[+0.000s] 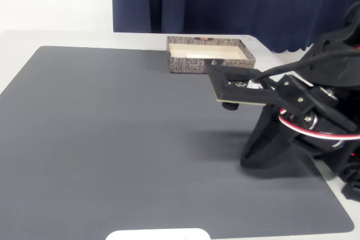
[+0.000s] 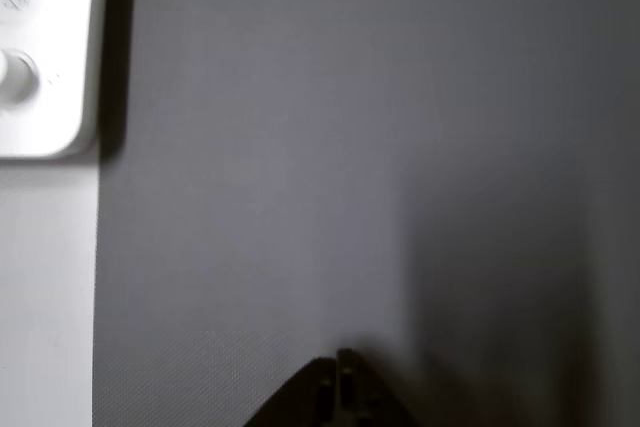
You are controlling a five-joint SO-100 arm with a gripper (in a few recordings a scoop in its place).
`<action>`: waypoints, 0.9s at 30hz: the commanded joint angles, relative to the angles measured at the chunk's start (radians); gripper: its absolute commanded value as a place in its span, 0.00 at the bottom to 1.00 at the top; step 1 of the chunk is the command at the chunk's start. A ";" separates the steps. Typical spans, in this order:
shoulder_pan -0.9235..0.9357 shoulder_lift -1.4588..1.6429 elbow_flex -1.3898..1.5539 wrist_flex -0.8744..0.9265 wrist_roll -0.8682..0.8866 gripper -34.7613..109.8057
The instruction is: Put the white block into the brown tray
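From where I stand the closed, empty gripper (image 2: 338, 387) hovers over bare mat (image 1: 124, 133), the brown tray (image 1: 211, 66) lying toward its twelve o'clock in the fixed view.

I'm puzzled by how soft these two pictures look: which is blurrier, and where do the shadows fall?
Wrist view: blurrier, the white plate smeared, a dim band down the right of the mat. Fixed view: sharper, though the hand is soft; a broad shadow lies on the mat under the arm; the brown tray is evenly lit.
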 commanded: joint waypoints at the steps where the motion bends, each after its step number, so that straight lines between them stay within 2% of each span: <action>1: -0.006 0.006 0.003 0.011 0.005 0.24; 8: -0.006 0.008 0.034 0.015 -0.015 0.24; 19: 0.002 0.008 0.035 0.181 -0.064 0.24; 27: 0.000 0.008 0.035 0.222 -0.071 0.24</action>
